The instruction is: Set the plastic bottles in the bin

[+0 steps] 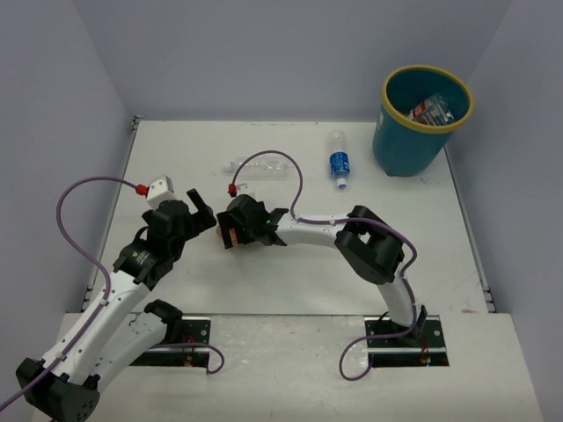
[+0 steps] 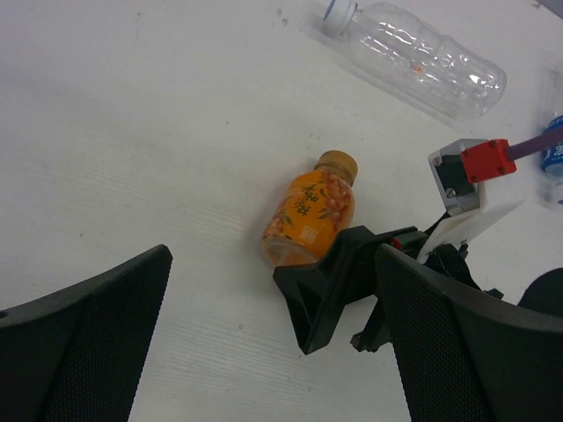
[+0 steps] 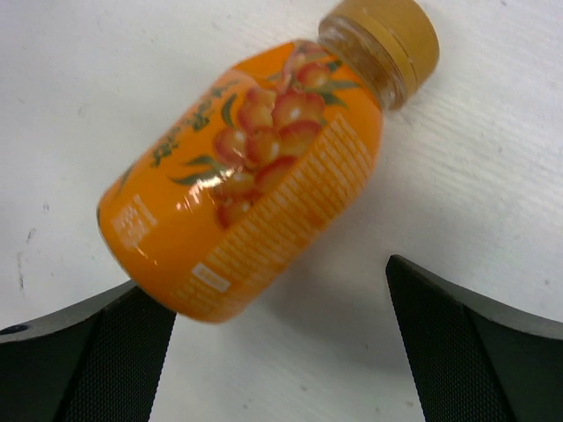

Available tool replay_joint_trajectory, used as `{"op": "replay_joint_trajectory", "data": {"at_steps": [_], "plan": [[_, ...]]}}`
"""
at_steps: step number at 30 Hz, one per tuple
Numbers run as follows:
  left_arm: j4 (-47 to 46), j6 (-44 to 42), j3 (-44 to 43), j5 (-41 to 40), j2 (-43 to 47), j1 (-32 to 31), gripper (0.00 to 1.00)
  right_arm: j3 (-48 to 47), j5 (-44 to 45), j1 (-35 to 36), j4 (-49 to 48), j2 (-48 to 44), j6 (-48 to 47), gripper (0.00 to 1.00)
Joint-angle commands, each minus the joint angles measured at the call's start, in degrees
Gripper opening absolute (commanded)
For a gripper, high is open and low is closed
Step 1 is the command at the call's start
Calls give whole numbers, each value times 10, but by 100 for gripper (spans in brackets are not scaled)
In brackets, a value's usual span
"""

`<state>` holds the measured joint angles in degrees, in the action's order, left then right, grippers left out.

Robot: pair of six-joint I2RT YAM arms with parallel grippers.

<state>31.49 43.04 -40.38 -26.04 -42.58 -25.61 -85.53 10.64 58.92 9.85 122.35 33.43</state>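
Right pincer — stretched far leftward — gapes at orange bottle.

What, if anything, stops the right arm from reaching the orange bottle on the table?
Probably nothing, so yes: the right gripper is open right at the orange bottle, which lies on its side with nothing between them.

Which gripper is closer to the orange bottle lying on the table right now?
Right. The right gripper is directly at the orange bottle, open fingers either side of its base end. The left gripper, also open, sits just left of it, farther back, not touching.
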Motion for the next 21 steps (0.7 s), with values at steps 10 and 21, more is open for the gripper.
{"op": "replay_joint_trajectory", "data": {"at_steps": [10,21], "plan": [[-13,13,-9,-11,-18,2,100,27,-52,1,-40,-82,114,99],[-13,5,-11,4,19,2,100,-28,122,1,59,-56,224,99]]}}
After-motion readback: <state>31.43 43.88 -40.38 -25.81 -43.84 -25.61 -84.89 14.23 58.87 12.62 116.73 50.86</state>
